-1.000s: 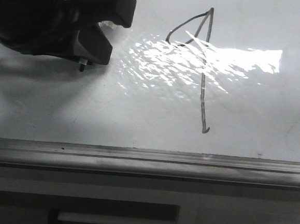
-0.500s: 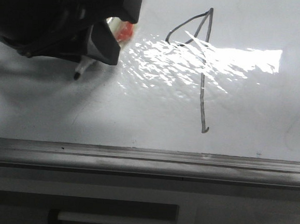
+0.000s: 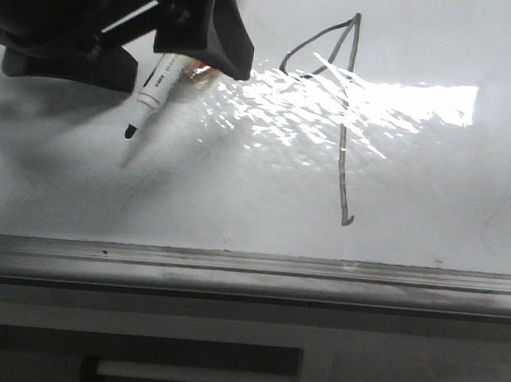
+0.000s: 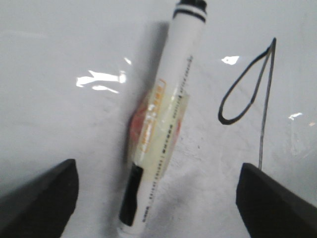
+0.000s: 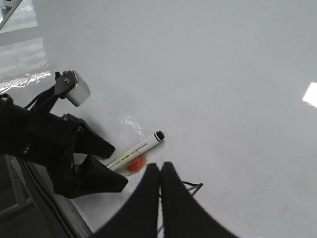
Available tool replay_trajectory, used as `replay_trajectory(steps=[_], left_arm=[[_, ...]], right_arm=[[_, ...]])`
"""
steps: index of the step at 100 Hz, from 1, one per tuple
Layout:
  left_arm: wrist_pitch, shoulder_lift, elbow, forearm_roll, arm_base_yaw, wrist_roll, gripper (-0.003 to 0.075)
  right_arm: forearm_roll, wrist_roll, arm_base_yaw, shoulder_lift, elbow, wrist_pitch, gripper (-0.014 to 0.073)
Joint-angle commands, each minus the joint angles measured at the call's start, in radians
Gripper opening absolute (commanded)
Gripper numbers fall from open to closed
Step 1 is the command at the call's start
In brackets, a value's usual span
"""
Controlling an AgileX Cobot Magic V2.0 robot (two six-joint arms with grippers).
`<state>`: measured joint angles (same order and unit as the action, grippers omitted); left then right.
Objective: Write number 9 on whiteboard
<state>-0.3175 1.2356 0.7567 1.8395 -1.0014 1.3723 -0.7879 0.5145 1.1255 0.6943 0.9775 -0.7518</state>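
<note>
Whiteboard point(image 3: 417, 168) bears the number 9 point(image 3: 338, 100); left hand point(image 4: 156, 198) hangs spread above the lying marker point(image 4: 163, 114)

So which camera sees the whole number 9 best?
The front view: the number 9 shows whole there, loop, long stem and little hook, though glare crosses it. The left wrist view shows its loop and only part of the stem. The right wrist view shows just a thin bit of line beside the right tool.

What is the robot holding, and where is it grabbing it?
Nothing. The marker lies on the whiteboard between the open left hand's fingers, untouched. The right hand is shut and empty.
</note>
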Motion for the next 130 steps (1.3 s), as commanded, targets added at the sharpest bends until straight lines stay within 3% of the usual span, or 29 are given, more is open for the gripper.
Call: replay_trajectory(steps=[1,10,20,34,49,73,130], left_arm=[[0.003,-0.08,0.023,-0.004,0.01,0.003,0.0651],[0.021,-0.177,0.008,-0.004,0.01,0.01,0.0635],[0.017,-0.305,-0.032,-0.012,0.01,0.128,0.0545],[0.023,-0.485,-0.134,-0.006,0.01,0.186,0.0298],[0.028,-0.634,-0.252,-0.006,0.01,0.186,-0.0023],[0.029,-0.727,-0.343,-0.003,0.01,0.186,-0.002],[0.031,-0.725,-0.399,-0.003,0.01,0.186,-0.002]], right_arm=[[-0.048,0.003,-0.001,-0.003,0.03,0.027,-0.0061],[-0.054,0.003,-0.001,-0.025,0.006,0.027,-0.0061],[-0.121,0.003,-0.001,-0.089,-0.077,0.058,-0.0061],[-0.172,0.053,-0.001,-0.221,-0.238,0.088,-0.0061],[-0.172,0.126,-0.001,-0.363,-0.36,0.083,-0.0061],[-0.164,0.128,-0.001,-0.487,-0.436,0.068,-0.0061],[-0.164,0.128,-0.001,-0.491,-0.436,0.065,-0.0061]])
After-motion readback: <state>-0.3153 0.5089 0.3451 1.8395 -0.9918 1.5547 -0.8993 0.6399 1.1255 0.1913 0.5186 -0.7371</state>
